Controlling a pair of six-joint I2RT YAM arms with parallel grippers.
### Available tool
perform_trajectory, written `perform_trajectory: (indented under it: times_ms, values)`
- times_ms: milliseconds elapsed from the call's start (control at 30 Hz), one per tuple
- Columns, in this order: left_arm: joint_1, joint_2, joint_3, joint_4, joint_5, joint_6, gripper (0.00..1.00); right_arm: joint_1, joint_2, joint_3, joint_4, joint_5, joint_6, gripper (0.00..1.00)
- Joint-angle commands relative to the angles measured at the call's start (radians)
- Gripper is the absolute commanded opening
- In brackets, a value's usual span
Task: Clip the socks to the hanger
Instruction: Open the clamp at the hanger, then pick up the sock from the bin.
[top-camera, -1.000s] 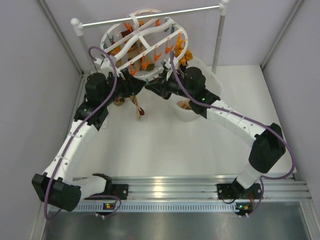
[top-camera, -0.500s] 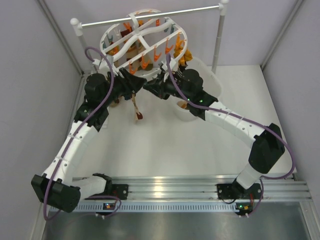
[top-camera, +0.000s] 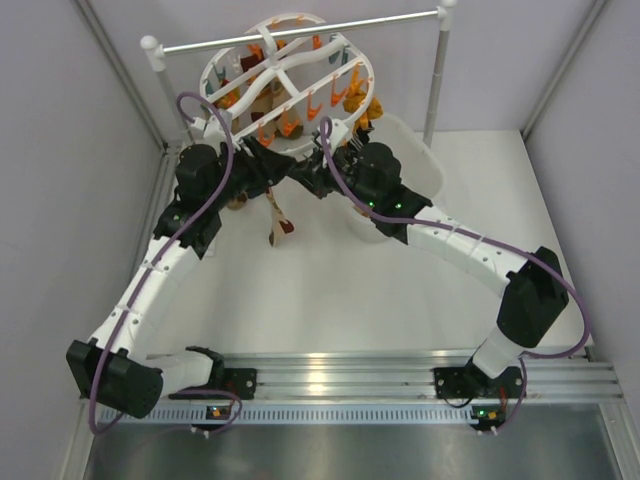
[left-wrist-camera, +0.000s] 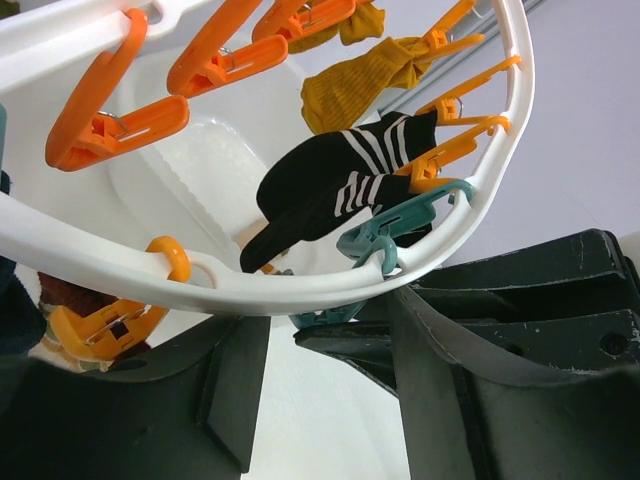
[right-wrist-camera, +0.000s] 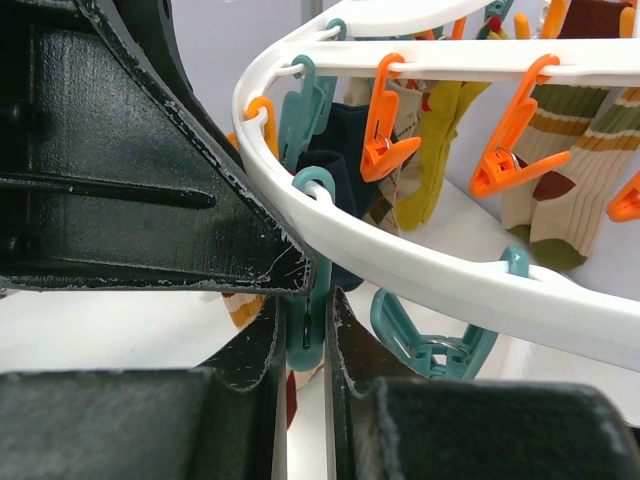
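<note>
Here the right jaws pinch a teal clip (right-wrist-camera: 304, 335) on the hanger (right-wrist-camera: 420, 262).

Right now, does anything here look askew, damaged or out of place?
Only the large white plastic oval hanger: it seems tilted off level, near rim dipped toward the arms, where the right claw pinches a teal plastic clip. Nothing looks spilled or broken.

no readable text, labels, numbers or signs anywhere.
</note>
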Motion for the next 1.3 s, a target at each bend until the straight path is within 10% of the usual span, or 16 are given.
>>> perform_trajectory:
  times_ms: [0,267,467,633,933,1267]
  values:
    - [0.000,0.022,0.033,0.067,-0.049,-0.009,0.55,0.038,-0.008,0.013,0.050,-0.018,-0.022,0.00]
    - [0.000,0.034,0.033,0.085,-0.083,-0.015,0.51,0.049,-0.002,0.022,0.047,-0.008,-0.028,0.00]
    - [0.004,0.033,0.027,0.090,-0.095,-0.020,0.25,0.055,-0.005,0.019,0.027,-0.018,-0.030,0.00]
    - [0.013,0.034,0.025,0.067,-0.097,-0.023,0.10,0.043,-0.025,0.017,-0.031,-0.010,-0.025,0.35]
    - [0.029,0.036,0.024,0.065,-0.075,-0.009,0.00,-0.191,-0.192,-0.095,-0.200,-0.134,0.113,0.65]
    - [0.030,0.057,0.038,0.080,-0.068,0.003,0.00,-0.495,-0.133,-0.099,-0.418,-0.077,0.091,0.68]
